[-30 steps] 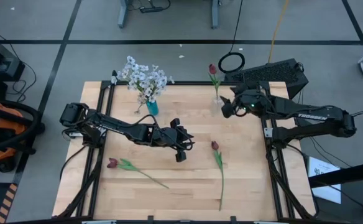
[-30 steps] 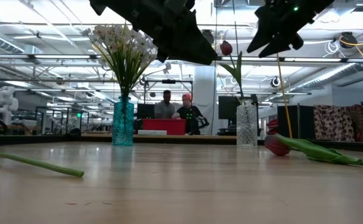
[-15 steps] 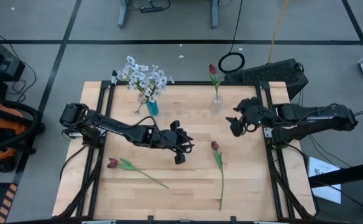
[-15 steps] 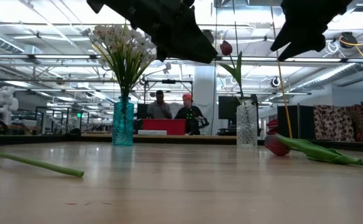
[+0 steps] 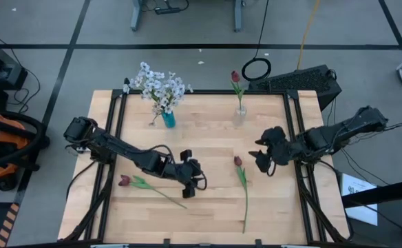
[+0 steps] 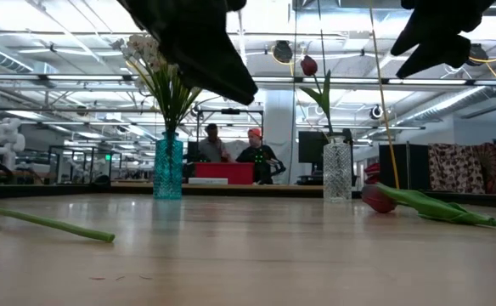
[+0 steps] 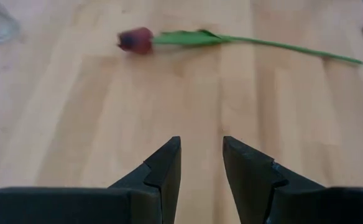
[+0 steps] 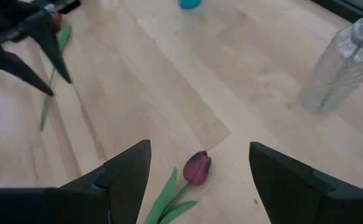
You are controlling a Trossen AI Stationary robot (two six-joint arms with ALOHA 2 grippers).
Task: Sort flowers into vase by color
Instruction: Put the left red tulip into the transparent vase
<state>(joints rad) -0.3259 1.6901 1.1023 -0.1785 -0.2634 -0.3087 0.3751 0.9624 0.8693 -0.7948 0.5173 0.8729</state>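
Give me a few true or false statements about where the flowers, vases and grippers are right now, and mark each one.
1. The white blossoms stand in the blue vase. True.
2. The clear vase is empty. False: it holds one red tulip.
3. Two tulips lie flat on the table. True: the left tulip and the right tulip.
4. The right gripper is clamped on a tulip. False: its fingers stand apart above the right tulip, holding nothing.
5. The left gripper holds a stem. False: nothing is between its fingers.
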